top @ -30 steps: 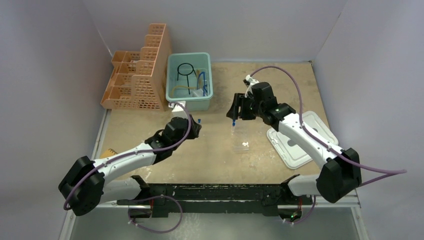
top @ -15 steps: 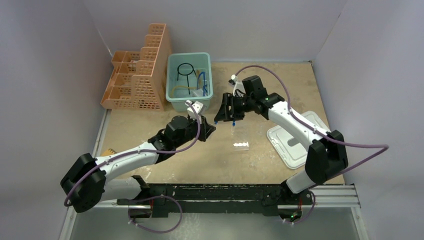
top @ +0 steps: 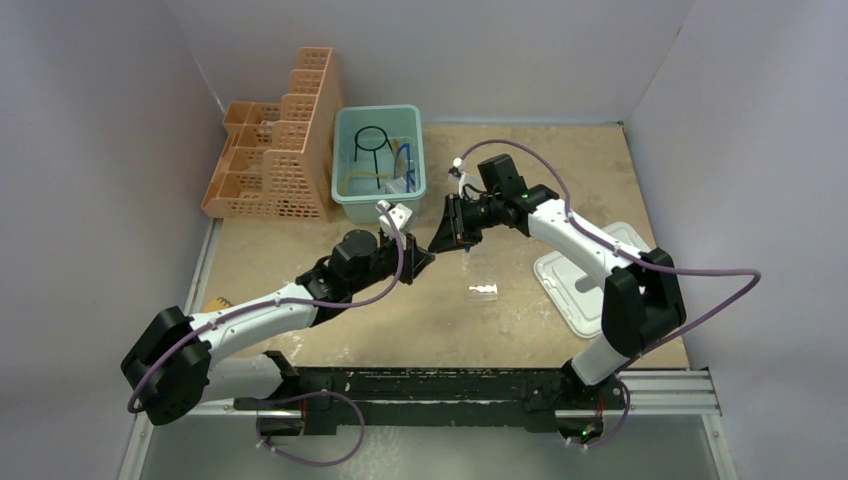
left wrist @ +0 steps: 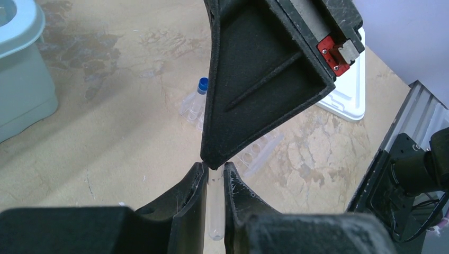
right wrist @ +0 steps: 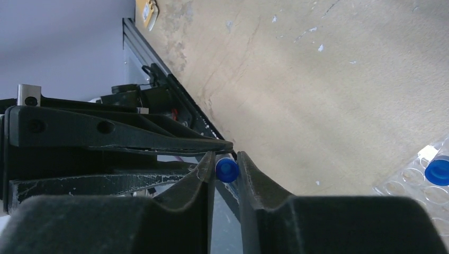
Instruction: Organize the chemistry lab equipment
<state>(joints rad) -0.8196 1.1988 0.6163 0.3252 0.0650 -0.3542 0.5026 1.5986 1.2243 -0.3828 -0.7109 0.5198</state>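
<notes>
A clear tube (left wrist: 214, 209) with a blue cap (right wrist: 226, 170) is held between both grippers above the table's middle. My left gripper (left wrist: 214, 166) is shut on the tube's glass body. My right gripper (right wrist: 225, 159) meets it tip to tip, its fingers pressed on the blue cap. In the top view the two grippers touch, left (top: 420, 262) and right (top: 441, 240). The clear tube rack (top: 482, 291) lies on the table just right of them, with one blue-capped tube (left wrist: 201, 87) in it.
A teal bin (top: 343, 170) at the back holds the black wire ring (top: 372, 140), the amber hose (top: 358, 181) and other items. The orange lattice rack (top: 280, 150) stands to its left. A white lid (top: 590, 285) lies at the right, a small orange notepad (top: 215, 303) near the left edge.
My right arm swung left from over the tube rack to the left gripper, and its jaws closed on the tube's blue cap. The left gripper shifted slightly right, holding the tube throughout.
</notes>
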